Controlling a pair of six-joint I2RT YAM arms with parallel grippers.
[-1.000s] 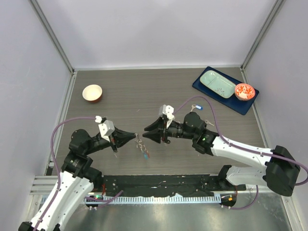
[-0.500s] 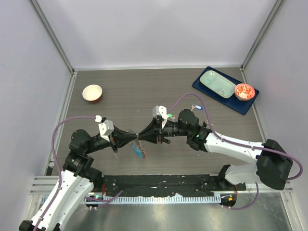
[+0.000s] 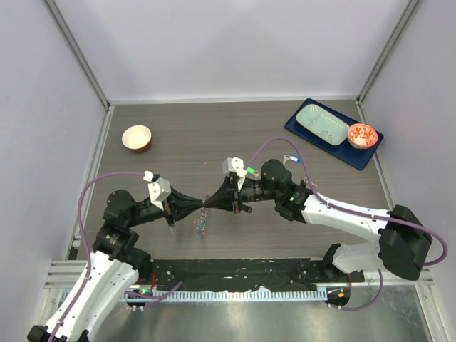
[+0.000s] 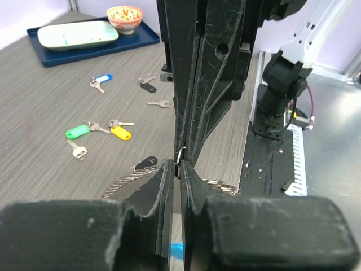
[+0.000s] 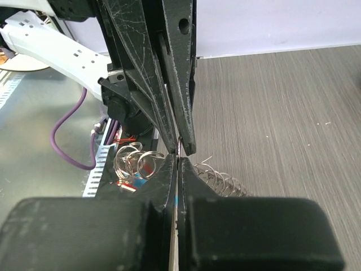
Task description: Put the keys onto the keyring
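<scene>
The keyring (image 3: 201,226) dangles between both arms above the table's front, a bundle of wire rings (image 5: 135,164) and grey chain (image 4: 121,183). My left gripper (image 4: 180,169) and right gripper (image 5: 178,161) meet tip to tip, and both are shut on one thin ring of the bundle. In the top view the two tips touch, left gripper (image 3: 202,207) against right gripper (image 3: 209,204). Loose keys lie on the table beyond: a blue-tagged key (image 4: 100,81), a black one (image 4: 148,86), a plain silver one (image 4: 159,104), a green one (image 4: 77,132) and a yellow one (image 4: 120,132). The right arm hides most of them from above.
A white bowl (image 3: 137,137) stands at the back left. At the back right a dark blue tray (image 3: 365,157) carries a pale green dish (image 3: 322,123) and a red-patterned bowl (image 3: 361,135). Grey walls close off the left, the right and the back.
My right gripper has moved left to the left gripper's tip and closed there. The hanging keyring has swung slightly left. The left arm has barely moved.
</scene>
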